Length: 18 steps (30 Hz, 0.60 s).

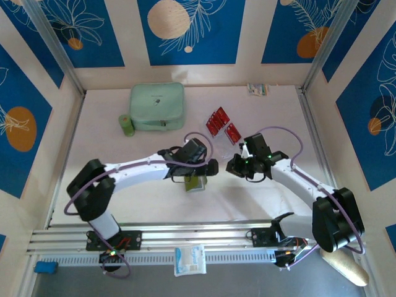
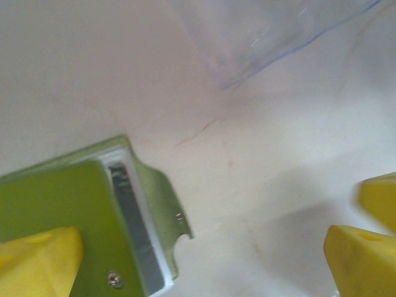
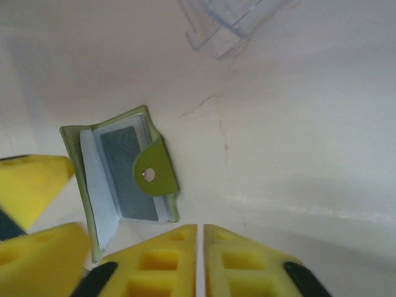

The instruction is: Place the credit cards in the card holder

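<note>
Top external view: one olive-green card holder [image 1: 195, 183] lies on the desk [image 1: 124, 148] near the middle, just under the left hand [image 1: 203, 173]. The right hand [image 1: 236, 164] sits close beside it to the right. The red credit cards [image 1: 221, 124] lie further back in two clusters, inside what looks like a clear tray [image 1: 218, 137], well apart from the holder. At least three red shapes show; the exact count and their pale markings are too small to read. One mint-green zip case [image 1: 157, 106] sits at the back left, with a small dark mark that is illegible, and one small green roll [image 1: 127, 125] stands touching its left side.

Left wrist view adds the spread of the left hand [image 2: 198, 260]: its yellow fingers [image 2: 37, 263] stand wide apart, one over the green cover of the card holder [image 2: 80, 204], though I cannot tell if it touches. A tray corner [image 2: 266, 37] shows at the top.

Right wrist view shows the card holder [image 3: 117, 173] lying open, pale silvery pocket up, with its snap tab [image 3: 154, 173] folded across. The right hand [image 3: 200, 263] has its fingers pressed together, gripping nothing.
</note>
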Tool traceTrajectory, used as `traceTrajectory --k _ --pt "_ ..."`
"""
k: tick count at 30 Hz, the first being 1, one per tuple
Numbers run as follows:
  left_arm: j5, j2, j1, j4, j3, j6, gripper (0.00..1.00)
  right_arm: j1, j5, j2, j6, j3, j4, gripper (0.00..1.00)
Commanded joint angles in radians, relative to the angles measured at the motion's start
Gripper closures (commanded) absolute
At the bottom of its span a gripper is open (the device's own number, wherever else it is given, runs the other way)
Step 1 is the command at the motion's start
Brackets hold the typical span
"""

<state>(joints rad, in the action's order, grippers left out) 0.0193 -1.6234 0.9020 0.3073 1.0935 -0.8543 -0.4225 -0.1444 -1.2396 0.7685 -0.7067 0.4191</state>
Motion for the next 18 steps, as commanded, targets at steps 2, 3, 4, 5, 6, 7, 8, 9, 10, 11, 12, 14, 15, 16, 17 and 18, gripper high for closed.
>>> traceTrajectory --k 2,3,4,5,6,7,8,9,10,11,12,14,15,16,17,18 --pt "-0.034 0.124 -0.075 -0.003 0.017 0.011 0.00 -0.071 -0.007 0.011 0.033 -0.032 -0.014 0.93" --pt "-0.040 0.148 -0.096 -0.004 0.004 0.012 0.00 -0.092 0.003 0.007 0.038 -0.042 -0.016 0.93" --pt "-0.043 0.170 -0.114 -0.004 -0.007 0.015 0.00 -0.114 0.011 0.003 0.041 -0.052 -0.017 0.94" --pt "-0.044 0.196 -0.133 -0.002 -0.023 0.017 0.00 -0.137 0.020 -0.005 0.044 -0.065 -0.020 0.94" --pt "-0.044 0.219 -0.153 0.003 -0.044 0.021 0.00 -0.160 0.029 -0.015 0.046 -0.083 -0.023 0.94" --pt "-0.044 0.236 -0.172 0.007 -0.060 0.022 0.00 -0.180 0.038 -0.026 0.047 -0.098 -0.025 0.94" --pt "-0.045 0.257 -0.192 0.011 -0.083 0.024 0.00 -0.202 0.046 -0.043 0.048 -0.119 -0.026 0.94" --pt "-0.050 0.274 -0.215 0.020 -0.104 0.021 0.00 -0.222 0.051 -0.064 0.046 -0.141 -0.026 0.94" --pt "-0.057 0.287 -0.231 0.024 -0.122 0.019 0.00 -0.238 0.055 -0.083 0.044 -0.160 -0.026 0.94" --pt "-0.066 0.299 -0.246 0.027 -0.141 0.019 0.00 -0.255 0.060 -0.108 0.042 -0.184 -0.026 0.94" --pt "-0.071 0.308 -0.259 0.034 -0.158 0.022 0.00 -0.271 0.061 -0.134 0.042 -0.204 -0.027 0.94" --pt "-0.081 0.306 -0.276 0.051 -0.178 0.033 0.00 -0.298 0.060 -0.182 0.038 -0.246 -0.032 0.96" --pt "-0.097 0.293 -0.282 0.059 -0.183 0.045 0.00 -0.312 0.057 -0.206 0.038 -0.265 -0.034 0.97" --pt "-0.111 0.279 -0.285 0.068 -0.185 0.054 0.00 -0.324 0.057 -0.225 0.036 -0.280 -0.035 0.98" --pt "-0.121 0.260 -0.286 0.083 -0.184 0.069 0.00 -0.337 0.057 -0.245 0.035 -0.299 -0.036 0.99" --pt "-0.127 0.243 -0.285 0.098 -0.185 0.086 0.00 -0.349 0.058 -0.263 0.035 -0.312 -0.037 1.00"
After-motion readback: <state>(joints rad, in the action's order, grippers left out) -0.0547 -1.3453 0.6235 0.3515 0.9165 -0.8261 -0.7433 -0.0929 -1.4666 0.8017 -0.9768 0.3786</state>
